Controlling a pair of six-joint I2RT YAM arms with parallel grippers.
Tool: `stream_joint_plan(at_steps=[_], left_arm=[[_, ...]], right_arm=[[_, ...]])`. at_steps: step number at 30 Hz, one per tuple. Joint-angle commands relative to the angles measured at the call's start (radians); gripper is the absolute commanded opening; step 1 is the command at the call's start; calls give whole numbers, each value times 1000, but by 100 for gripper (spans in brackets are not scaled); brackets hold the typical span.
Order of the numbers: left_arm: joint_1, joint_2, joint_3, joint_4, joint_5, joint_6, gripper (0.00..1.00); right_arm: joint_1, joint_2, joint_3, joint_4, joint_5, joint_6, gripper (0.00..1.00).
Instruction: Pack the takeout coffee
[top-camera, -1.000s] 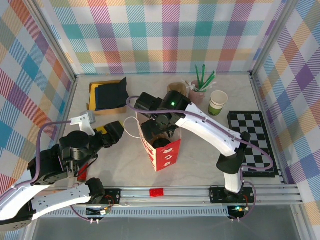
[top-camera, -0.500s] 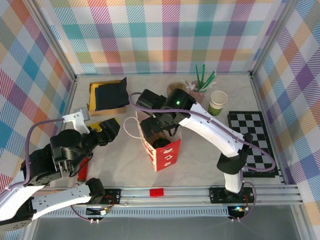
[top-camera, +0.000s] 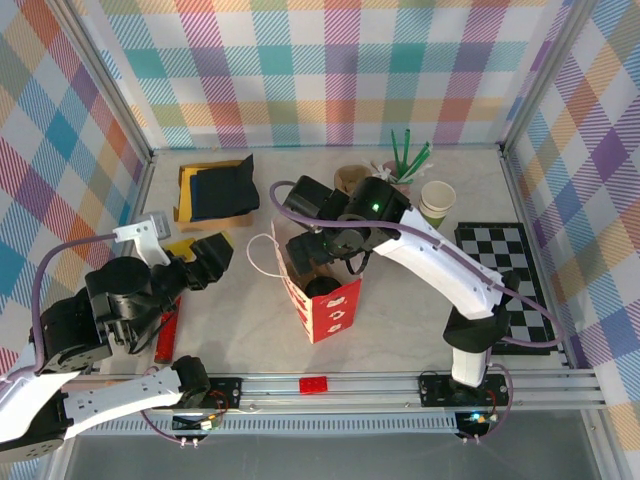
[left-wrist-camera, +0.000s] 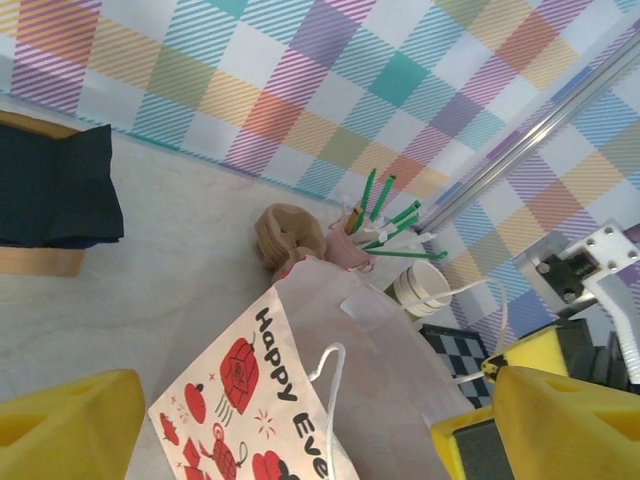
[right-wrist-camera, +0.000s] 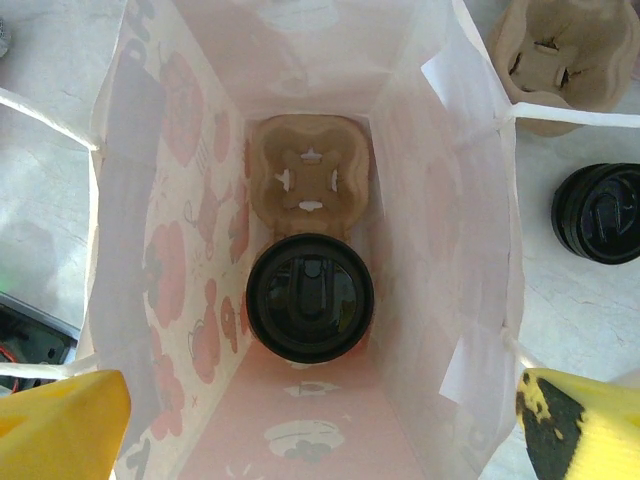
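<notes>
Right end effector (right-wrist-camera: 320, 425) hangs over the mouth of the paper bag (right-wrist-camera: 455, 200), its 2 yellow fingers (right-wrist-camera: 60, 420) spread wide to either side of the opening with nothing between them. Down inside, the coffee (right-wrist-camera: 310, 297) stands upright at the bottom of the bag, black lid on, right against a cardboard carrier (right-wrist-camera: 308, 180). Whether it sits in 1 of the carrier's pockets or only touches it, I cannot tell. Left end effector (top-camera: 208, 256) is off to the left of the bag, apart from it, also wide and empty. The bag stands upright on the table (top-camera: 400, 330) between the 2 arms.

By the look of it, the coffee is packed and the step in hand is getting the right arm clear. That calls for a straight lift, keeping the fingers off the bag's thin walls and away from the white string handles (right-wrist-camera: 45, 112), since a snag could tip the bag and the cup with it. Another black-lidded thing (right-wrist-camera: 600, 212) lies on the table just beside the bag's right wall. It may be a 2nd cup due to go in next, but from its top alone I cannot say.
</notes>
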Motion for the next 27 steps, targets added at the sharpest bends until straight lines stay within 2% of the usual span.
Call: stream_joint_plan(at_steps=[1,10,27], left_arm=[[-6,23,33,-22,-23,34,90],[-6,44,47,-27,-36,52,92],[-6,85,58,-41,-50,57,94]], right_arm=[[8,-39,30,-11,-4,-13,99],[8,-116,-20,61,-50,-76,99],[0,-281,-190,133,8,-126,99]])
